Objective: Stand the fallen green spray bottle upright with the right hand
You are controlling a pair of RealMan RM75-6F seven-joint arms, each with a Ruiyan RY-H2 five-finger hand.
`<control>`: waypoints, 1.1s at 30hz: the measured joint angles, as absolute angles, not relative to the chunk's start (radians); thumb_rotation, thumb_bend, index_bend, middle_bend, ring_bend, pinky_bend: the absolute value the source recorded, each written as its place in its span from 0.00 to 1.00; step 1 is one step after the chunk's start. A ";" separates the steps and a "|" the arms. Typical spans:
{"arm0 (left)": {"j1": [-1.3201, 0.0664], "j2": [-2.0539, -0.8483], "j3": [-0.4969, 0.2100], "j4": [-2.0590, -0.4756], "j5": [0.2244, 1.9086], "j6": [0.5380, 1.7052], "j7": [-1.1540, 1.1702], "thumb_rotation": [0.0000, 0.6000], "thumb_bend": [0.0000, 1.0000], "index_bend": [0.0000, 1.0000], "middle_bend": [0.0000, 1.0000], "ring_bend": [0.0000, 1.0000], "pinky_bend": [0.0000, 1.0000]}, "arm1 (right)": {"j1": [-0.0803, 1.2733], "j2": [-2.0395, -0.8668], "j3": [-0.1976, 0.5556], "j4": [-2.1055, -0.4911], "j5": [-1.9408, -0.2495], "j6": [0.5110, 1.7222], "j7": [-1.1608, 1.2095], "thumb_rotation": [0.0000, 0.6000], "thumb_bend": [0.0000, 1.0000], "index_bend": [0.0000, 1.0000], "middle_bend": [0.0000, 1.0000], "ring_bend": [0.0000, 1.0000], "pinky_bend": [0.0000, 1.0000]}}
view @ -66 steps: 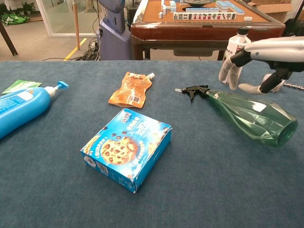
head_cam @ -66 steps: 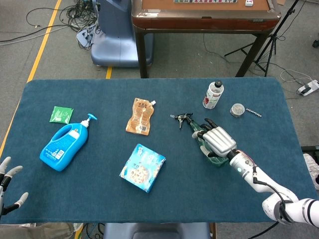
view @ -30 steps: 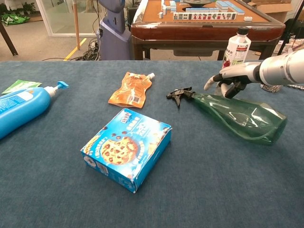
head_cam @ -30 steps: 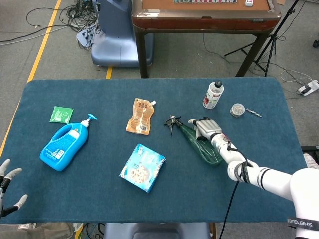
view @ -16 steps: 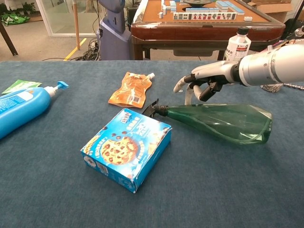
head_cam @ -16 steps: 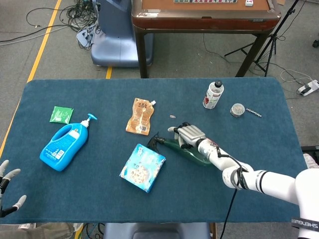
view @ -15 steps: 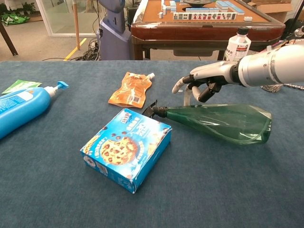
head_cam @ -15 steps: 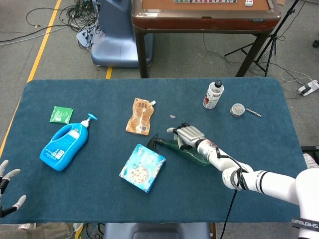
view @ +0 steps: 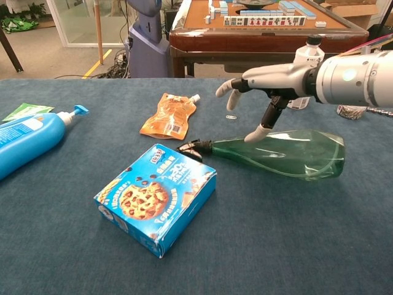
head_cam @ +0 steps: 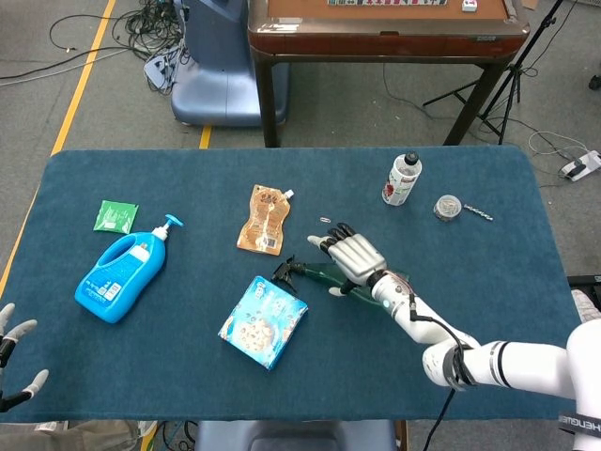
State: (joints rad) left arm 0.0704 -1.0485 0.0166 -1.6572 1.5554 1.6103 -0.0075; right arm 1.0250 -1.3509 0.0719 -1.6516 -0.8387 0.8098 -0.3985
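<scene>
The green spray bottle lies on its side on the blue table, base to the right, its black nozzle against the cookie box. My right hand hovers over the bottle's neck end with fingers spread; one fingertip hangs above the green body, and it grips nothing. In the head view the right hand covers much of the bottle. My left hand sits at the lower left table edge, fingers apart and holding nothing.
The cookie box lies just left of the nozzle. An orange pouch and a small clip lie behind it. A blue pump bottle and green sachet are far left. A white bottle and small jar stand at the back right.
The bottle has slid and swung left until its nozzle met the cookie box, which shifted left. My right hand followed leftwards and its fingers have spread as it lowered over the bottle.
</scene>
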 measured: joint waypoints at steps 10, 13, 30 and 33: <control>0.077 -1.047 0.019 -1.649 1.556 1.616 -0.021 1.00 0.26 0.21 0.02 0.04 0.04 | 0.963 -1.331 -0.031 -1.803 -0.832 1.018 -0.634 0.82 0.00 0.00 0.13 0.02 0.00; 0.076 -1.048 0.020 -1.649 1.559 1.616 -0.021 1.00 0.26 0.21 0.02 0.05 0.04 | 0.939 -1.337 -0.055 -1.800 -0.826 1.046 -0.675 0.83 0.00 0.00 0.12 0.02 0.00; 0.082 -1.048 0.021 -1.654 1.564 1.624 -0.015 1.00 0.26 0.21 0.02 0.04 0.04 | 0.908 -1.428 -0.033 -1.560 -0.727 0.984 -0.713 0.82 0.00 0.00 0.12 0.02 0.00; 0.082 -1.048 0.020 -1.653 1.561 1.624 -0.017 1.00 0.26 0.21 0.02 0.04 0.04 | 0.910 -1.435 -0.018 -1.512 -0.698 0.964 -0.713 0.82 0.00 0.00 0.12 0.02 0.00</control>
State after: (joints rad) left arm 0.0824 -1.0476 0.0197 -1.6531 1.5611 1.6242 -0.0173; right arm 0.9103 -1.4347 -0.0175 -1.5118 -0.6976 0.9635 -0.7130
